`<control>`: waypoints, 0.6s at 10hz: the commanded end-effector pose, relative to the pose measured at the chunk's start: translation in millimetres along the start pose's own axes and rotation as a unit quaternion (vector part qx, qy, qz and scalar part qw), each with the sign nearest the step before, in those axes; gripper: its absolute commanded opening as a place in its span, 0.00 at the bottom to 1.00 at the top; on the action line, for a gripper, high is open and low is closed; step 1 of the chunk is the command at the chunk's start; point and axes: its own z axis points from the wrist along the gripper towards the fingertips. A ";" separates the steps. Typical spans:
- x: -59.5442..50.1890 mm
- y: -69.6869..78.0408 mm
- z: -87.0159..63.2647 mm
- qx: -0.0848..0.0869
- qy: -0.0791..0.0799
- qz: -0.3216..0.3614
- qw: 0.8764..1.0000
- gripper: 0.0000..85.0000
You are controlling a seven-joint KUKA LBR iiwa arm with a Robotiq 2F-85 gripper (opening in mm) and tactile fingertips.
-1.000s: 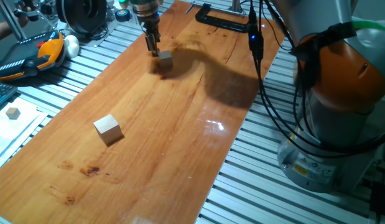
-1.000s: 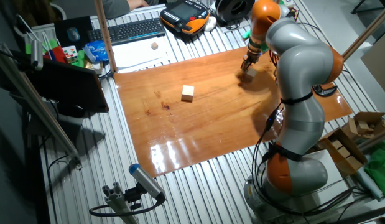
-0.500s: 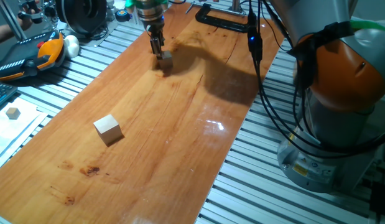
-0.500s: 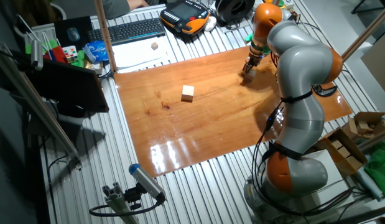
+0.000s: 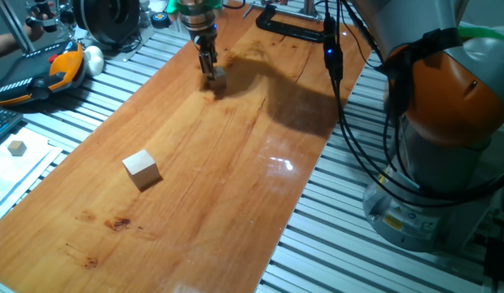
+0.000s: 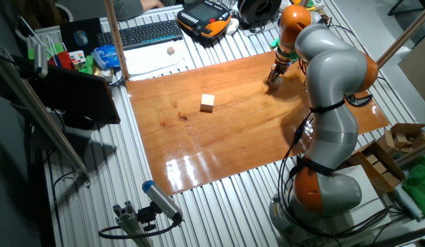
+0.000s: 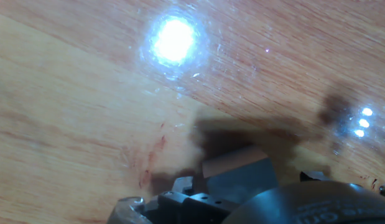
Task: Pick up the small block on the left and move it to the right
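**Gripper lowered onto the small block at the far end of the board**

Since a second earlier the gripper (image 5: 208, 67) had shifted a little toward the small block (image 5: 216, 78) and come down, so that its fingertips, which had stood just beside the block's upper corner, now met its top edge. Over the last half second almost nothing had changed.

In one fixed view the small block sat on the wooden board (image 5: 235, 163) near its far end, in the arm's shadow, with the dark fingers touching it from above and to the left. The fingers were open, not pinching the block. The larger wooden cube (image 5: 142, 169) lay well apart, nearer the camera, where it had been before. A tiny cube (image 5: 18, 147) rested on white paper (image 5: 11, 167) off the board's left side.

In the other fixed view the gripper (image 6: 273, 77) stood at the board's (image 6: 253, 130) upper right part, and the small block beneath it was too hidden to make out. The larger cube (image 6: 208, 102) lay near the middle of the board, unmoved.

In the hand view the picture was blurred. The small block (image 7: 232, 160) showed as a pale tan face low in the frame, right against the grey gripper body, on the glossy wood (image 7: 86, 93). The finger spread could not be read here.
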 end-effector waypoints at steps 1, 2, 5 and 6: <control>0.2 0.1 0.8 0.000 -0.001 0.000 1.000 1.00; 0.5 -0.2 1.3 0.000 -0.001 0.000 1.000 1.00; 1.4 0.2 6.7 -0.003 -0.002 0.000 1.000 1.00; 1.6 1.0 9.2 -0.003 -0.004 0.000 1.000 0.99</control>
